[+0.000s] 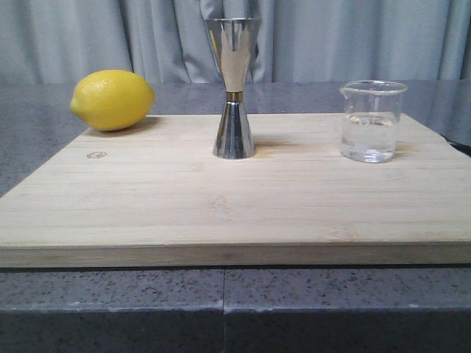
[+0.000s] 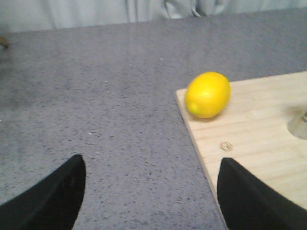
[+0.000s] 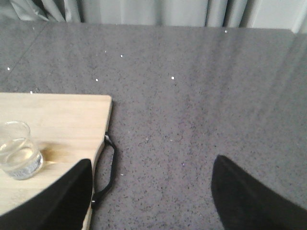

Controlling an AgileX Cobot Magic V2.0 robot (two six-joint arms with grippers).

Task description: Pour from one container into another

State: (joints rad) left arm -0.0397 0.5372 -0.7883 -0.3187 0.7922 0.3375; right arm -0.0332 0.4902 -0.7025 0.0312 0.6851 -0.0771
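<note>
Right gripper (image 3: 151, 191) hangs empty, fingers apart, over bare table; left gripper (image 2: 151, 191) likewise. On the board (image 1: 147, 198), the beaker (image 1: 372, 121) holds water, standing at 3 o'clock from the jigger (image 1: 234, 88). Nothing grasped yet; the grasp and the pour remain.

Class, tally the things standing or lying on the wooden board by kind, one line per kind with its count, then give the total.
Lemon: 1
Steel jigger: 1
Glass beaker: 1, with clear liquid in it
Total: 3, all on the board
</note>
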